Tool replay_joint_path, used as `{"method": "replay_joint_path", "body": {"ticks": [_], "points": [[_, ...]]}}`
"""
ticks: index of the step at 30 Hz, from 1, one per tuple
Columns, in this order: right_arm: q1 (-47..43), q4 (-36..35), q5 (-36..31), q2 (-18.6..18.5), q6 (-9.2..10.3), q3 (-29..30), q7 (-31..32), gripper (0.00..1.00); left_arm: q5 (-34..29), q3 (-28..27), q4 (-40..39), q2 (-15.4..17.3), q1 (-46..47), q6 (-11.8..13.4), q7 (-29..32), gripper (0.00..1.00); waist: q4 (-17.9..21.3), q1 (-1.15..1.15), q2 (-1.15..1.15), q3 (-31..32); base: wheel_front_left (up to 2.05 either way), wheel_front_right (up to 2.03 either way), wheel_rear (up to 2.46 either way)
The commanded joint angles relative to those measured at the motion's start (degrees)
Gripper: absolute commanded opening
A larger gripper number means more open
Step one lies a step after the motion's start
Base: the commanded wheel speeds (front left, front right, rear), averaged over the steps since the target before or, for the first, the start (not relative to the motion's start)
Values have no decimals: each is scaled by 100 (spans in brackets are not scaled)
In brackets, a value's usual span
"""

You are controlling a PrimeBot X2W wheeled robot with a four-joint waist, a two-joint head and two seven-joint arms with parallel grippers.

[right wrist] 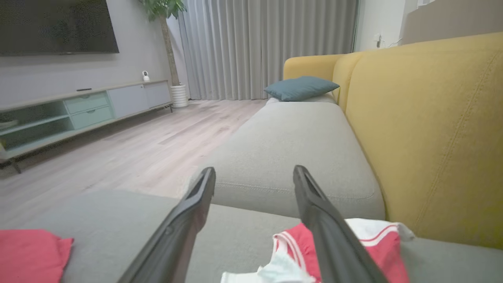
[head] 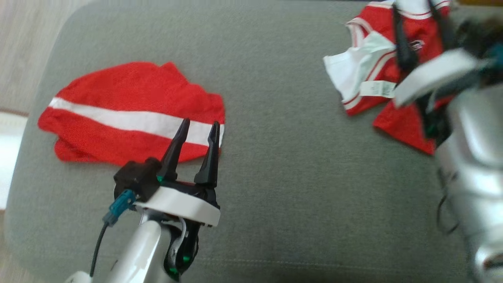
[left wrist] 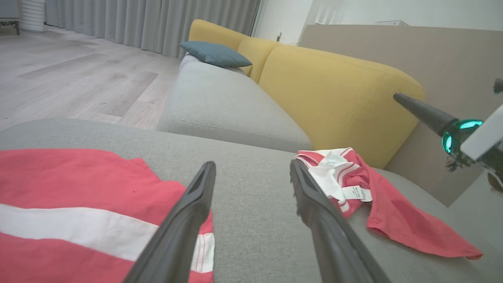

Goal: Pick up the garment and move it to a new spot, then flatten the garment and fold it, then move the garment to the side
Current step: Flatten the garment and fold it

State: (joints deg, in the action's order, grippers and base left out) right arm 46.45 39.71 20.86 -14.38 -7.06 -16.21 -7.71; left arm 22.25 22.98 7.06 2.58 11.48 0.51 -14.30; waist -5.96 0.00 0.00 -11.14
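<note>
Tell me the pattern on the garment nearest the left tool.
The garment is red with one broad white stripe; clearest in the head view.

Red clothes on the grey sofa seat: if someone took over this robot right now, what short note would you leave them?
Left gripper: open, empty, fingertips at the right edge of the folded striped garment.
Right gripper: open, empty, over the crumpled red-and-white garment near the yellow backrest.
Done: the striped garment looks folded and lies at the left of the seat cushion.
Left: the crumpled garment is not yet flattened or folded; it probably needs that, then moving aside.
</note>
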Motion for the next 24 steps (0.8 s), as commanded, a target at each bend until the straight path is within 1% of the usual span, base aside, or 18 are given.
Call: {"method": "replay_joint_path", "body": {"ticks": [1, 4, 7, 9, 11, 13, 17, 19, 24], "points": [[-68, -271, -2, 111, -43, -39, -104, 100, -62, -227, -214, 30, 83, 15, -70, 100, 201, 0, 0, 203, 0, 0, 0], [-813, -677, -243, 372, -43, 73, -322, 100, -63, -242, -232, 30, -6, 35, -70, 100, 324, 0, 0, 341, 0, 0, 0], [-1613, -1121, -498, 734, -43, 268, -433, 100, -55, -266, -249, 30, -100, 55, -70, 100, 430, 0, 0, 437, 0, 0, 0], [-2131, -1411, -737, 907, -43, 357, -473, 100, -56, -281, -255, 30, -160, 58, -70, 100, 488, 0, 0, 479, 0, 0, 0], [-2587, -1671, -842, 1040, -43, 496, -499, 100, -64, -292, -252, 30, -206, 49, -70, 100, 528, 0, 0, 508, 0, 0, 0], [-2950, -1901, -1043, 1103, -43, 500, -520, 100, -80, -304, -252, 30, -231, 37, -70, 100, 556, 0, 0, 510, 0, 0, 0], [-3402, -2270, -1139, 1145, -43, 630, -516, 100, -120, -313, -246, 30, -213, -3, -70, 100, 566, 0, 0, 477, 0, 0, 0], [-3448, -2364, -1128, 1147, -43, 695, -506, 100, -134, -308, -246, 30, -195, -16, -70, 100, 550, 0, 0, 449, 0, 0, 0], [-3494, -2397, -1398, 1148, -43, 856, -452, 100, -152, -281, -233, 30, -153, -50, -70, 100, 453, 0, 0, 354, 0, 0, 0]]}}
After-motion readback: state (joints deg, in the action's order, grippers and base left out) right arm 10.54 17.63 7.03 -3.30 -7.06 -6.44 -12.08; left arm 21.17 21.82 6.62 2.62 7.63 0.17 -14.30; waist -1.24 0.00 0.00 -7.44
